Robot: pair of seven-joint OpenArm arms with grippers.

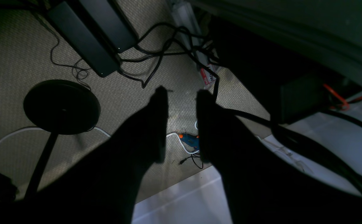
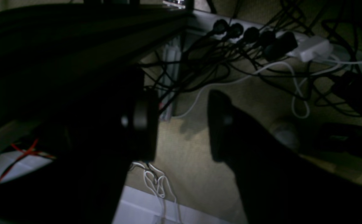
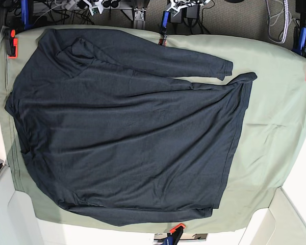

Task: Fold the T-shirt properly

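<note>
- The T-shirt (image 3: 127,132) lies spread over the green table cloth (image 3: 275,127), filling the left and middle of the base view, one sleeve stretched along the top edge.
- No neat fold shows; by my reading the folding is all still to do.
- Neither arm appears in the base view.
- Only the wrist views show them: the left gripper (image 1: 182,124) and right gripper (image 2: 181,124) hang over floor and cables, jaws spread, holding nothing.

T-shirt (image 3: 127,138) on green-clothed table (image 3: 275,127)
</note>
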